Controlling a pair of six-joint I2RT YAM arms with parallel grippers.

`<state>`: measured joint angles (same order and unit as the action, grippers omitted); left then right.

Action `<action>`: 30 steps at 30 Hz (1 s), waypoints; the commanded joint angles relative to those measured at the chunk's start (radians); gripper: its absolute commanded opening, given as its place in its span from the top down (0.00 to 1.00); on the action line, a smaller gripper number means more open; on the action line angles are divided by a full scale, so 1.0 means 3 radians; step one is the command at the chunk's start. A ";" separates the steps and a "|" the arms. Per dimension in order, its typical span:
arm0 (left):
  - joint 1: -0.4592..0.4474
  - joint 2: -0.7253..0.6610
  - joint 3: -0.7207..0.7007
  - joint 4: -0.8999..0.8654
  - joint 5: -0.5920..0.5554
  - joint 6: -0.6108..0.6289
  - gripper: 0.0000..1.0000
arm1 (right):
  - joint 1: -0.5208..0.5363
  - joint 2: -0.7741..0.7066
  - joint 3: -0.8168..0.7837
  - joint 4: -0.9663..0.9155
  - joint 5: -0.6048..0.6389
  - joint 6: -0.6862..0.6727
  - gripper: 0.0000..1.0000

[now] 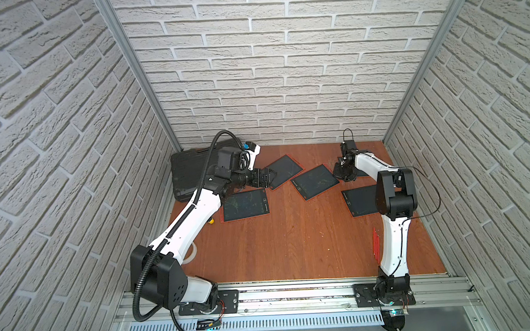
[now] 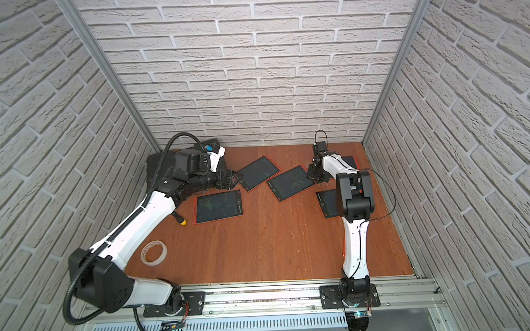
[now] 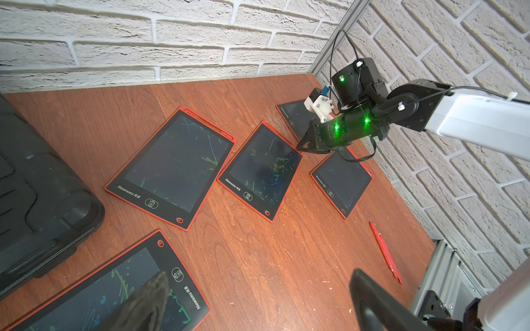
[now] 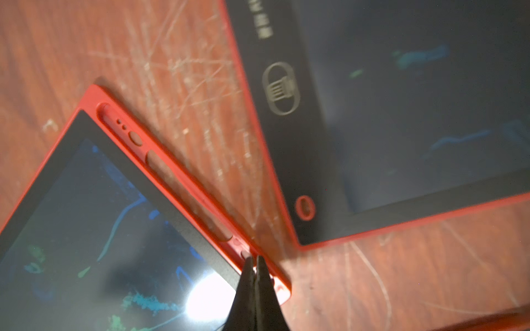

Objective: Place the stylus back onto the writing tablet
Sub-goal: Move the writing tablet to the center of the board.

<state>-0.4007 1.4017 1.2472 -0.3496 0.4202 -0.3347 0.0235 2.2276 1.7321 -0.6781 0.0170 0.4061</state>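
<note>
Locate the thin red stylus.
In a top view, the thin red stylus lies on the wooden table, right side, beside the right arm's white link.

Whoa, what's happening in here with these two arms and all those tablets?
Two robot arms are working over red-framed drawing tablets scattered on a wooden table. The right arm has its jaws shut, tips down at the pen slot along the edge of the middle tablet; whether a pen sits in it is unclear. The left arm hovers nearby, jaws open, holding nothing. A red pen lies loose near the right arm's base.
</note>
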 commanded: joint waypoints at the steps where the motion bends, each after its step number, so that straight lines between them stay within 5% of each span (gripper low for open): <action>1: -0.0024 -0.0018 -0.0036 0.0140 0.0003 -0.0002 0.02 | 0.0147 -0.0045 -0.0156 -0.0256 -0.0138 -0.0116 0.97; 30: -0.0045 -0.0035 -0.0025 0.0082 -0.0106 0.0011 0.02 | 0.1094 -0.1458 -0.2293 0.0133 0.0276 0.0271 0.97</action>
<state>-0.4084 1.4017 1.2472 -0.3454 0.3981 -0.3344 0.3241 1.8011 1.1034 -0.6025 0.0689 0.4587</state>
